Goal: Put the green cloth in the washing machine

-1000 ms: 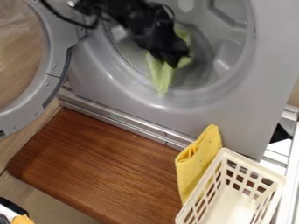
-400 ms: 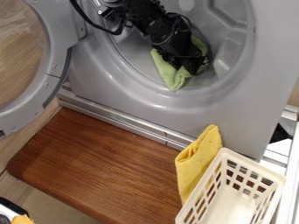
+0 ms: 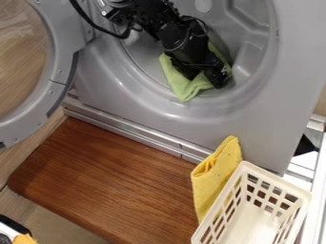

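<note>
Jaws parted, one arm [image 3: 177, 35] reaches one green cloth [image 3: 185, 89] inside one washing machine [image 3: 267, 124]; one yellow cloth [image 3: 214, 178] stands beside one basket [image 3: 278, 180].

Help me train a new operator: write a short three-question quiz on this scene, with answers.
1. Which thing is right beside the white basket?
a) a metal spoon
b) a yellow cloth
c) a blue cup

2. True or false: the washing machine's door is shut.

3. Fill in the colour: the green cloth is in the opening of the washing machine, at the ____ end effector.

Key: 1. b; 2. false; 3. black
</note>
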Controlling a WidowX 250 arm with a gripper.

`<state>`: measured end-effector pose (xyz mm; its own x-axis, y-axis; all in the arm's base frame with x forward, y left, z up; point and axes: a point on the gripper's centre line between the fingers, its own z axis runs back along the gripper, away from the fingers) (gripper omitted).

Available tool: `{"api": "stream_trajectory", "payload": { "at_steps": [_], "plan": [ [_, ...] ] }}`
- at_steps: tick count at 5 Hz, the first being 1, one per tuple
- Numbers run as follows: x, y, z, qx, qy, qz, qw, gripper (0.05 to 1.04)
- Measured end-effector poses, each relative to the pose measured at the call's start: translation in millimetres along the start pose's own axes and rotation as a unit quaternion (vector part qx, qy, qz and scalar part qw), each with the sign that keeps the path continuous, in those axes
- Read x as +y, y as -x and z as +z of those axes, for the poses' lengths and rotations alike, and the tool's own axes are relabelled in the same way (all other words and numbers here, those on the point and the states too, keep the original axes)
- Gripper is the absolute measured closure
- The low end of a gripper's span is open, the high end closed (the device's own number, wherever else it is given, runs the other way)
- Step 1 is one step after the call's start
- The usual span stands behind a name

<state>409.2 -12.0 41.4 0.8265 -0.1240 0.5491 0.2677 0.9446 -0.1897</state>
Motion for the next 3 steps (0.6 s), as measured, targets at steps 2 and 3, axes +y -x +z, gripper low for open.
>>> {"api": "stream_trajectory", "payload": {
  "at_steps": [2, 3],
  "plan": [
    [-3.7, -7.2, 40.0, -0.012, 0.000, -0.007, 0.9999, 0.083],
    [-6.4, -5.4, 69.9, -0.029, -0.009, -0.008, 0.9995, 0.083]
  ]
}}
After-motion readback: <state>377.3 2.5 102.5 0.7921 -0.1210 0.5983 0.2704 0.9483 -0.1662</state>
